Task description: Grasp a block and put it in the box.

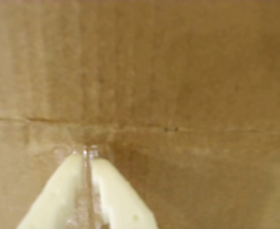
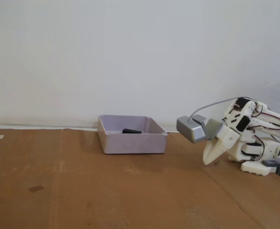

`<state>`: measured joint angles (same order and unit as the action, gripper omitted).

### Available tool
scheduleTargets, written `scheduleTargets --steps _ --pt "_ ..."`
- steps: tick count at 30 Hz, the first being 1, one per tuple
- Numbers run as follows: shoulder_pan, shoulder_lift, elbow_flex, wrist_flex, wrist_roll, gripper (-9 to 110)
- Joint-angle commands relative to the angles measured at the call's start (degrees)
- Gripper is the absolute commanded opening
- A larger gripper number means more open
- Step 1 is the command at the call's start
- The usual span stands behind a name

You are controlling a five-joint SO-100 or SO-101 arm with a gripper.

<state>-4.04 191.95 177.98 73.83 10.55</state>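
My gripper is at the right of the fixed view, folded low with its tips pointing down at the cardboard sheet. In the wrist view the two cream fingers are pressed together and hold nothing, just above the cardboard. A pale box stands on the cardboard left of the gripper, well apart from it. A dark block lies inside the box near its back wall. I see no other block on the cardboard.
The arm's white base with its wires sits at the far right. A crease runs across the cardboard in the wrist view. A white wall stands behind the table.
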Motion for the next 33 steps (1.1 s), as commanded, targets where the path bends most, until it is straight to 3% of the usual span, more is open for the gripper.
scheduleTargets --steps 1,5,33 --pt "0.4 0.9 2.4 6.3 0.9 0" --pt "0.4 0.9 2.4 11.3 0.8 0" --pt "0.0 0.9 2.4 11.4 0.5 0"
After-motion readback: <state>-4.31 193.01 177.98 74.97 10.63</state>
